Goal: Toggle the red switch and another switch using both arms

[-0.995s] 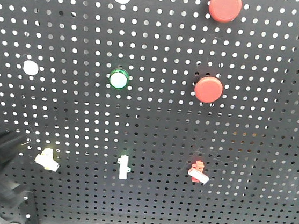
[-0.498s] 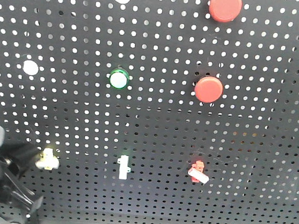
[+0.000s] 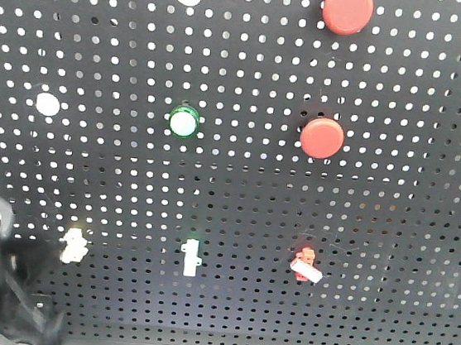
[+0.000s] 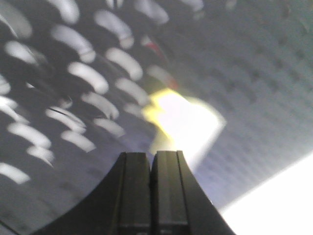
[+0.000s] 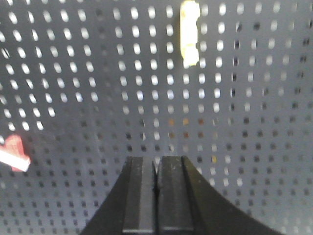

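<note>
The red switch (image 3: 307,264), a tiny red body with a white lever slanting down to the right, sits low on the black pegboard (image 3: 389,241); the right wrist view catches it at the left edge (image 5: 14,152). The other switch (image 3: 74,245), pale yellow, is mounted low on the left and shows as a bright yellow-white blur (image 4: 183,122) in the left wrist view. My left gripper (image 3: 37,260) is shut and empty, just below and left of the yellow switch; its tips (image 4: 151,154) sit close under it. My right gripper (image 5: 157,159) is shut and empty, right of the red switch.
A slim white toggle (image 3: 192,256) sits between the two switches. Two big round red buttons (image 3: 322,137) (image 3: 347,8), a green-ringed button (image 3: 183,121) and white round caps (image 3: 47,103) are higher up. A pale yellow piece (image 5: 190,34) is above my right gripper.
My left arm swung in from the left to the yellow switch, then dropped slightly. The switch's lever, which lay out sideways, now stands more upright. The red switch is unchanged.
</note>
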### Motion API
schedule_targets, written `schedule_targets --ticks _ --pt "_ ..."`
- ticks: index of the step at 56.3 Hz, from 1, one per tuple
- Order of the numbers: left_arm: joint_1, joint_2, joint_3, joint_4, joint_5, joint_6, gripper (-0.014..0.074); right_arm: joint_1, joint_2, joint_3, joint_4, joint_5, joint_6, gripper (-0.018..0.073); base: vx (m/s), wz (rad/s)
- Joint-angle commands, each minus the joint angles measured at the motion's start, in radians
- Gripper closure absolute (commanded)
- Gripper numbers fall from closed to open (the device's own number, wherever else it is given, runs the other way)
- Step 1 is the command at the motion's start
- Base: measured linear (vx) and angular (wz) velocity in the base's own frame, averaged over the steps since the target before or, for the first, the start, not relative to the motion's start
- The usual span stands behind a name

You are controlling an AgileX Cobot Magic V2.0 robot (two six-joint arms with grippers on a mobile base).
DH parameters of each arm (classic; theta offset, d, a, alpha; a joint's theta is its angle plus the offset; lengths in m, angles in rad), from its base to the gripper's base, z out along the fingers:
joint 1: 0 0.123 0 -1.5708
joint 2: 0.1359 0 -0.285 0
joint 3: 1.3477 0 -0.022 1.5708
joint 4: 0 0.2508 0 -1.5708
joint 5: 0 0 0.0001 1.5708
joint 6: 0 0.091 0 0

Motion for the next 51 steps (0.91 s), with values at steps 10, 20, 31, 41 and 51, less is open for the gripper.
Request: schedule_targets --ticks 10,20,31,41,51 --pt "-0.047 -0.182 -0.029 -0.005 0.084 -0.005 0.0594 0.084 0.014 -0.032 -0.003 -0.122 -0.002 0.0566 0.00 0.00" --pt "-0.047 -0.258 -0.029 -0.010 0.077 -0.005 0.0594 0.252 0.108 -0.032 0.006 -0.167 0.003 0.0566 0.00 0.00" --pt "-0.047 -0.284 -0.029 -0.010 0.078 -0.005 0.0594 0.381 0.321 -0.066 0.064 -0.407 -0.002 0.0566 0.00 0.00" --pt "-0.047 -0.284 -0.029 -0.010 0.084 -0.007 0.0594 0.411 0.524 -0.174 0.063 -0.499 -0.005 0.0566 0.00 0.00" --pt "-0.047 -0.284 -0.029 -0.010 0.089 -0.006 0.0594 0.411 0.626 -0.282 0.010 -0.492 0.001 0.0566 0.00 0.00"
